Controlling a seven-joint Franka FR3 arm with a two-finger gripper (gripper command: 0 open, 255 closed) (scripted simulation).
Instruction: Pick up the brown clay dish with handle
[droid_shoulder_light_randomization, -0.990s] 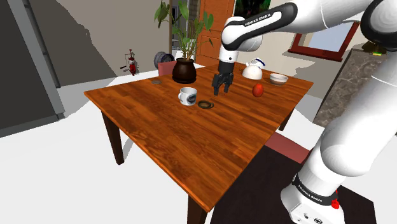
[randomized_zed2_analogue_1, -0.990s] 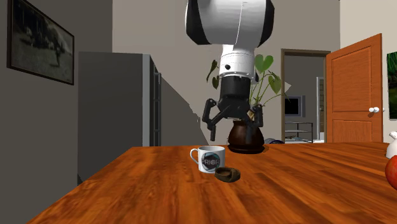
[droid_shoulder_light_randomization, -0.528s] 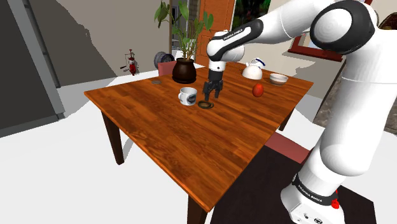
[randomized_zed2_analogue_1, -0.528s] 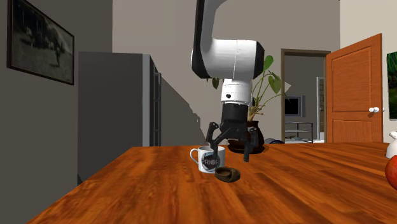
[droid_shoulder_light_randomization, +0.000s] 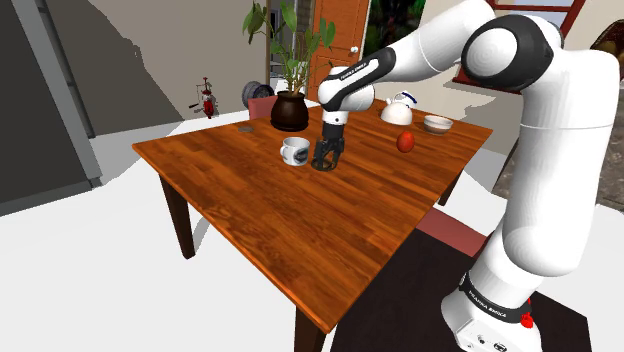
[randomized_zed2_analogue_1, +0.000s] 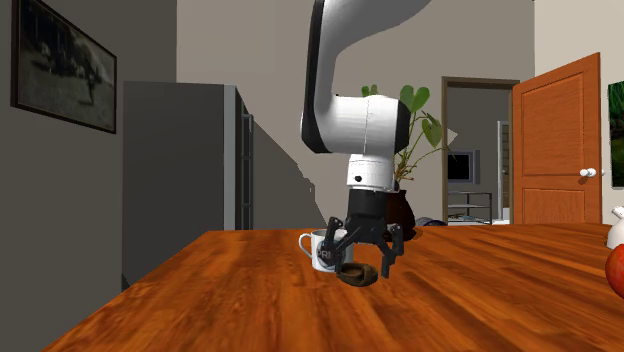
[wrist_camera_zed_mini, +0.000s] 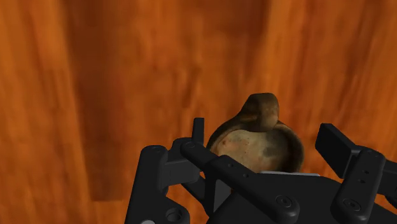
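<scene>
One second on, the gripper (randomized_zed2_analogue_1: 360, 268) — wide open, empty — has dropped around the dish (wrist_camera_zed_mini: 254, 137), well inside the table (droid_shoulder_light_randomization: 300, 225) edges; closing looks next.

Dish (randomized_zed2_analogue_1: 358, 272) on table (randomized_zed2_analogue_1: 240, 295), just beside mug (randomized_zed2_analogue_1: 311, 247), plant (droid_shoulder_light_randomization: 289, 110) behind

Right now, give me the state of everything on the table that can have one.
gripper: open, low, astride the dish.
dish: upright on the table, not gripped.
mug: upright, beside the dish.
plant pot: upright.
teapot: upright.
bowl: upright.
</scene>
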